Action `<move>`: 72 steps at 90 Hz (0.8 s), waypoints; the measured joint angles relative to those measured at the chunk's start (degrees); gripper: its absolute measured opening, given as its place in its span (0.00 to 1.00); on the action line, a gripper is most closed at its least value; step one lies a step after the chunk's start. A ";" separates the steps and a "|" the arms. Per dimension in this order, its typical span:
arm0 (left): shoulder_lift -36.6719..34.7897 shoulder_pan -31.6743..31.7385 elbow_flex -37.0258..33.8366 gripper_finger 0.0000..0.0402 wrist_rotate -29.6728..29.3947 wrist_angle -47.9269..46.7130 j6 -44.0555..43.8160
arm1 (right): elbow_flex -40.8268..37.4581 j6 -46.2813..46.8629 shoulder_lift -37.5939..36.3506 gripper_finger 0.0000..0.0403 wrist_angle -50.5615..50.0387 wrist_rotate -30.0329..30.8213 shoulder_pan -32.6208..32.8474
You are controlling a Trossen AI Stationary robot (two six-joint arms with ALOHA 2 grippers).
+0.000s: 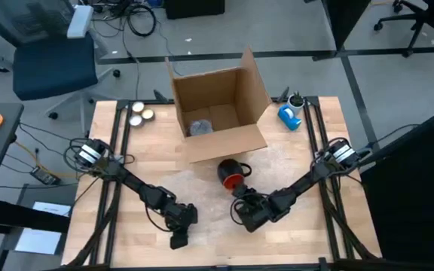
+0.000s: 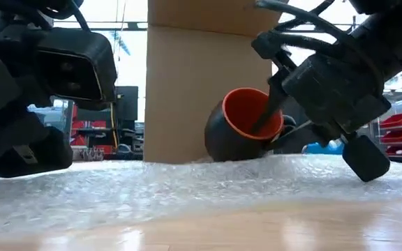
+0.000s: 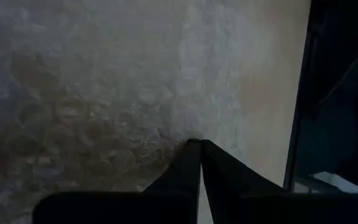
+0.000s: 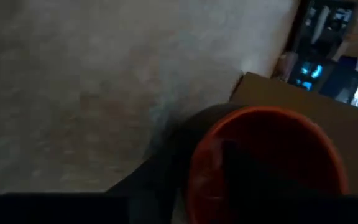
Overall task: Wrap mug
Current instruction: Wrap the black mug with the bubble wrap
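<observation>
The mug (image 1: 233, 173), black outside and orange inside, lies on its side on the bubble wrap (image 1: 202, 197) at about 12 o'clock from the right gripper (image 1: 241, 203), just in front of the open cardboard box (image 1: 218, 105). In the low view one finger of that gripper reaches into the mug's mouth, probably to steady it for wrapping; whether it pinches the rim cannot be told. The left gripper (image 3: 199, 149), at about 7 o'clock on the surface (image 1: 111, 226), has its fingers pressed together above the sheet's edge, which only its wrist view shows, likely ready to lift it.
</observation>
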 joint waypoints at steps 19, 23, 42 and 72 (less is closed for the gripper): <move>-0.02 -0.04 0.00 0.00 -0.07 0.02 0.04 | 2.71 14.25 -2.75 0.35 0.31 -3.05 0.50; -0.02 -0.04 0.02 0.00 -0.15 0.02 0.04 | 3.19 16.45 -3.40 0.35 -0.19 -3.08 0.50; -0.07 -0.06 0.02 0.00 -0.45 0.07 0.37 | 6.04 28.44 -8.43 0.35 -6.92 -2.99 1.01; -0.09 -0.07 0.07 0.00 -1.81 0.26 1.45 | 6.67 50.68 -18.07 0.34 -24.40 -7.45 2.07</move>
